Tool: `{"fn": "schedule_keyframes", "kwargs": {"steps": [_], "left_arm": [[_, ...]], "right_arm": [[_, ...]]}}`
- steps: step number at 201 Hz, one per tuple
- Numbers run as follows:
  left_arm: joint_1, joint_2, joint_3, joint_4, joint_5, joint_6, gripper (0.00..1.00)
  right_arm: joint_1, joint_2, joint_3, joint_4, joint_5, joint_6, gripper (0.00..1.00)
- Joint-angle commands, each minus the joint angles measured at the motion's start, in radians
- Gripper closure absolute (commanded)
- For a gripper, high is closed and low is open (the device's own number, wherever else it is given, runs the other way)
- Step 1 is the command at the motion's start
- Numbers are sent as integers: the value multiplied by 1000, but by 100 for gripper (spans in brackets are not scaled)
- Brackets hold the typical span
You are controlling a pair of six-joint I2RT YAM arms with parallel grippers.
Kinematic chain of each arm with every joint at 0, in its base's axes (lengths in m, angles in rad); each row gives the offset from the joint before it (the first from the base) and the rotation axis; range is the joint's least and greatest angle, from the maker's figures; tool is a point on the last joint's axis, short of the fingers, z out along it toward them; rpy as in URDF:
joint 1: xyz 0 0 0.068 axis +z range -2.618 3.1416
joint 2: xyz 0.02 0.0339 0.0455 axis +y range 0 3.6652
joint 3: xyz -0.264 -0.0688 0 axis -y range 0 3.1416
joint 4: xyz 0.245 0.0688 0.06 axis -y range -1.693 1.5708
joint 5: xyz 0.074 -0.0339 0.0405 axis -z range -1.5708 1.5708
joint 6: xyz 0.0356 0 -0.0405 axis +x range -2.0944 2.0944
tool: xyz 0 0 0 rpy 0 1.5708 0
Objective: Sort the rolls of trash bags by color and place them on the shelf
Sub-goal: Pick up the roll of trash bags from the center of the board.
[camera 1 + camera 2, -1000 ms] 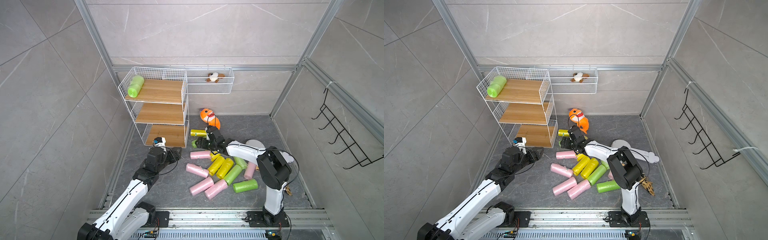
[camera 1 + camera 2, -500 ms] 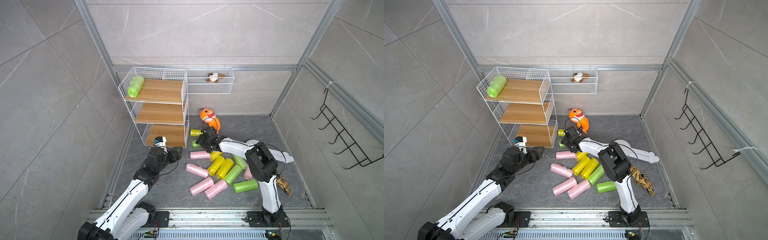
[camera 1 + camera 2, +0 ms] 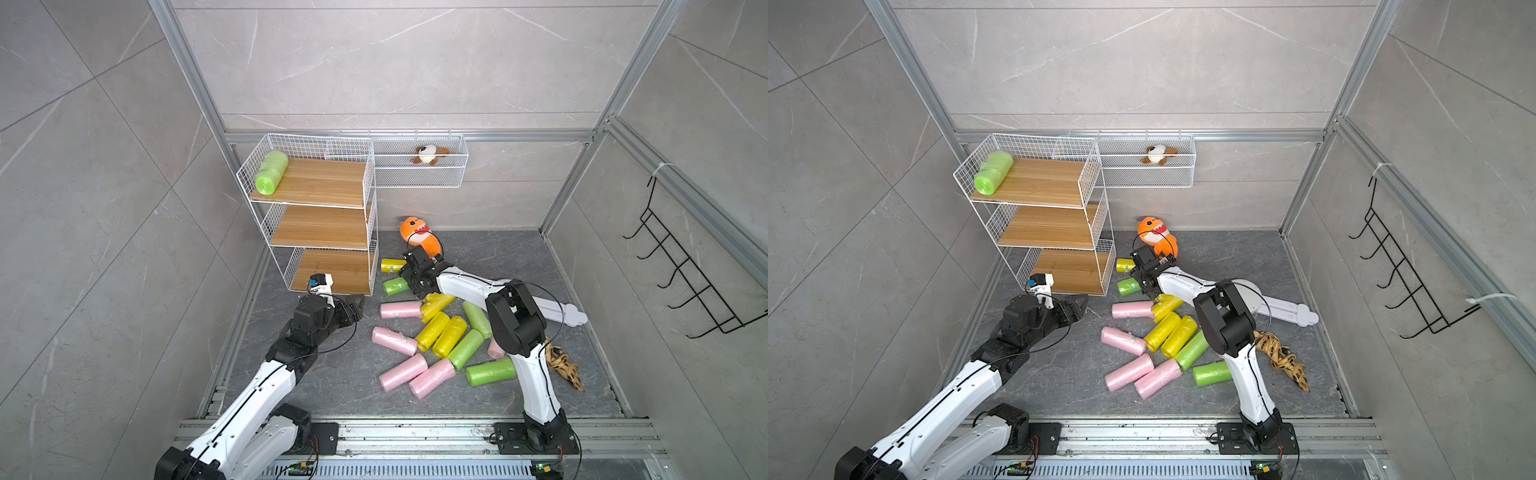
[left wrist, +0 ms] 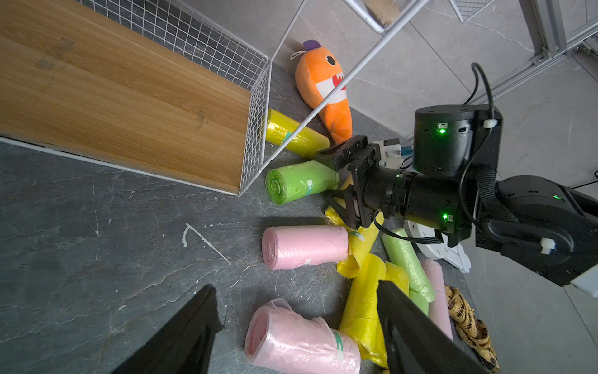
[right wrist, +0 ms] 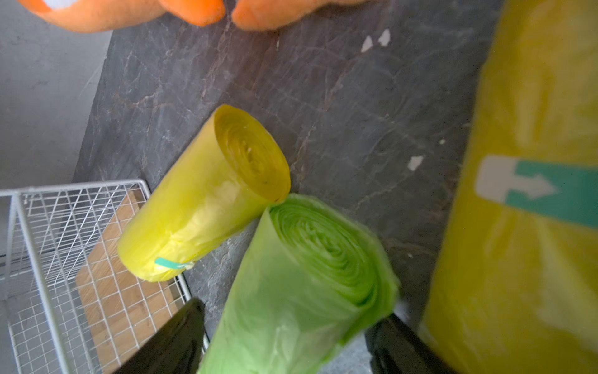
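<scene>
We see the right pincer (image 5: pixel 291 311) spread on either side of a lime-green roll (image 5: pixel 307 275). The roll lies on the dark counter (image 3: pixel 332 374), just right of the shelf (image 3: pixel 320 226) at centre frame in both top views.

The spot is crowded. A yellow roll (image 5: pixel 207 200) touches the green one's end and lies against the shelf's wire side. An orange plush shark (image 3: pixel 417 235) sits just above the pincer. A crumpled yellow roll (image 5: pixel 524 194) with a teal arrow label lies close on the other flank.

The left pincer (image 4: pixel 296 288) is spread and holds nothing, low before the bottom tier, with a pink roll (image 4: pixel 304 247) ahead of it. The remaining rolls (image 3: pixel 449 336) lie heaped at lower centre. Another green roll (image 3: pixel 271 171) rests at the left end of the top tier.
</scene>
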Motion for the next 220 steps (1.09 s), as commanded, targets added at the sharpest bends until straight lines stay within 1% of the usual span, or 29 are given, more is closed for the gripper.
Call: {"fn": "schedule_keyframes", "kwargs": {"steps": [1, 29, 44, 58, 90, 116, 155, 179, 204, 220], "left_arm": [[-3, -21, 0, 22, -10, 36, 20], [-3, -20, -2, 19, -9, 36, 19], [-3, -24, -4, 16, -11, 36, 19], [-3, -29, -7, 16, -15, 34, 19], [-3, -34, -4, 16, -14, 29, 19], [-3, -38, -1, 28, 9, 3, 19], [-4, -46, 0, 135, 98, -84, 19], [-14, -44, -4, 236, 144, -146, 19], [-32, -26, -5, 331, 173, -204, 15], [-35, -4, -12, 403, 177, -280, 10]], "right_arm": [[-2, 49, 26, -61, 9, 25, 22], [-2, 83, 59, -63, -10, 31, 25], [-3, 86, 65, -62, -9, 31, 31], [-2, 76, 58, -52, -4, 30, 38], [-5, 0, 7, 20, 4, 23, 52], [-8, -102, -83, 109, -18, 22, 59], [-14, -283, -262, 297, -32, 31, 62], [-14, -395, -355, 407, -69, -20, 62], [-14, -514, -493, 576, -107, -39, 63], [-13, -567, -566, 711, -141, -49, 63]]}}
